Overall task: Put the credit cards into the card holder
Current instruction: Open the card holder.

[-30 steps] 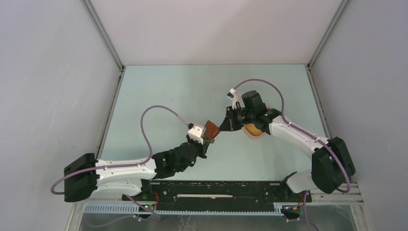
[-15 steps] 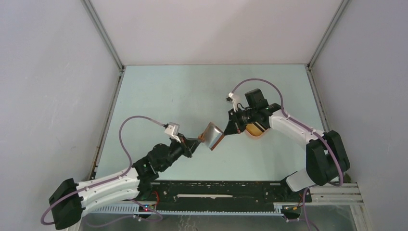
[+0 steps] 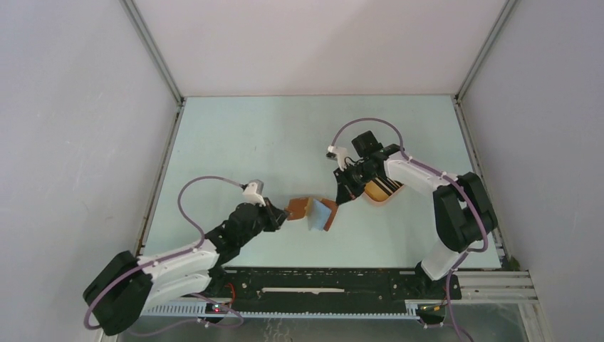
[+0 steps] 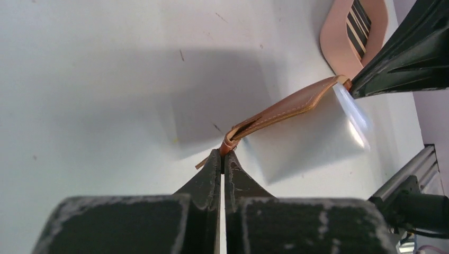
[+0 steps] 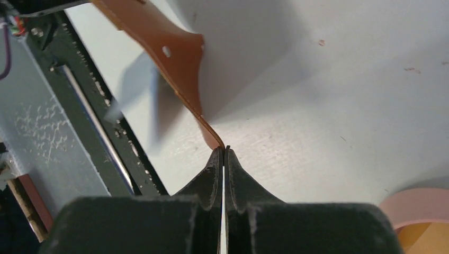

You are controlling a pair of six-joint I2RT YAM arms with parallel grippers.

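Observation:
The card holder [image 3: 300,207], a reddish-brown leather wallet, hangs spread open just above the table between both grippers. My left gripper [image 3: 284,213] is shut on its left edge; in the left wrist view the fingertips [image 4: 223,154] pinch the leather's folded rim [image 4: 286,107]. My right gripper [image 3: 337,200] is shut on the opposite flap, seen as a brown strip [image 5: 177,58] running up from the shut tips [image 5: 223,150]. Clear plastic sleeves hang from the wallet's inside, glossy in the left wrist view [image 4: 312,138]. Credit cards [image 3: 379,188] lie in the pink tray.
The pink oval tray [image 3: 392,194] sits on the table under the right wrist, also at the top right of the left wrist view [image 4: 332,45]. The black base rail [image 3: 320,279] runs along the near edge, close below the wallet in the right wrist view [image 5: 92,127].
The left arm has drawn back and down to the left. The wallet has sunk toward the table and spread wider, showing the clear plastic sleeves. The right gripper followed down.

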